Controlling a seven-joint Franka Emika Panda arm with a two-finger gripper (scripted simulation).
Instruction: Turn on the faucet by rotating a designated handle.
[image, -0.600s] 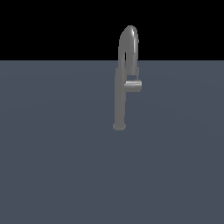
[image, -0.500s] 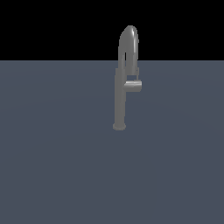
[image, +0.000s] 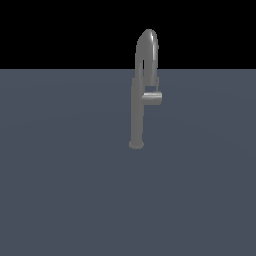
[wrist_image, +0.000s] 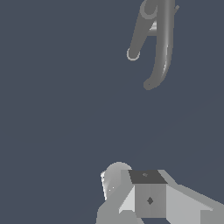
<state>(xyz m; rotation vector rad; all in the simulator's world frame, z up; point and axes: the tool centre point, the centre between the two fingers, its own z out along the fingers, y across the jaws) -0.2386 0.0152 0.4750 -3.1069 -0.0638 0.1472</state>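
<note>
End effector hovering well apart from faucet, finger state unclear; handle sticking sideways, untouched; approach and turning remaining.

a flat slate-grey floor fills the ground, meeting a plain black backdrop directly above the floor.

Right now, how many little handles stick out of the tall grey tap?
1. The short stubby grey metal handle pokes sideways from the tall grey metal faucet's column, toward the exterior view's right, below the arched spout. Another could hide behind the column.
</note>
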